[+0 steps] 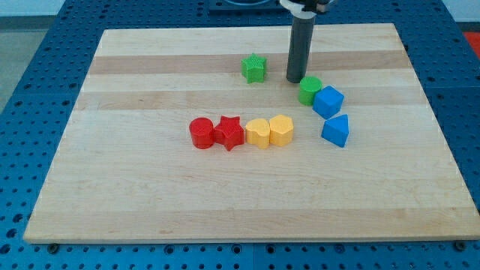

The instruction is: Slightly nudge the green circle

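A red circle (200, 133), red star (229, 133) and two yellow blocks (258, 132) (281, 130) form a row. Green star (255, 68) sits above. My tip (294, 79), holding nothing, touches the green circle (310, 90), upright beside blue blocks (328, 101) (336, 130).
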You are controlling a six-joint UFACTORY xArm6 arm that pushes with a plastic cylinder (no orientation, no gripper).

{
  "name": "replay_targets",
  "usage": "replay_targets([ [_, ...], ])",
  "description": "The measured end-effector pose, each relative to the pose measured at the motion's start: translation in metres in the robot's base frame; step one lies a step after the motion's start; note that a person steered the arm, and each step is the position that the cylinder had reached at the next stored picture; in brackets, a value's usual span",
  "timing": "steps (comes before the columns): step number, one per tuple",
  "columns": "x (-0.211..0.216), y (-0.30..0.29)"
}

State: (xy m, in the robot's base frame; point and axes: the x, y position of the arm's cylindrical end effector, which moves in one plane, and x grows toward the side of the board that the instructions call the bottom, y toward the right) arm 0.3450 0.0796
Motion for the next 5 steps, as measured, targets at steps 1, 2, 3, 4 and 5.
replay_targets([
  [1,0.015,0.0],
  [2,0.023,0.0],
  [3,0.023,0.0],
  [4,0.023,-0.006],
  [5,0.023,-0.027],
])
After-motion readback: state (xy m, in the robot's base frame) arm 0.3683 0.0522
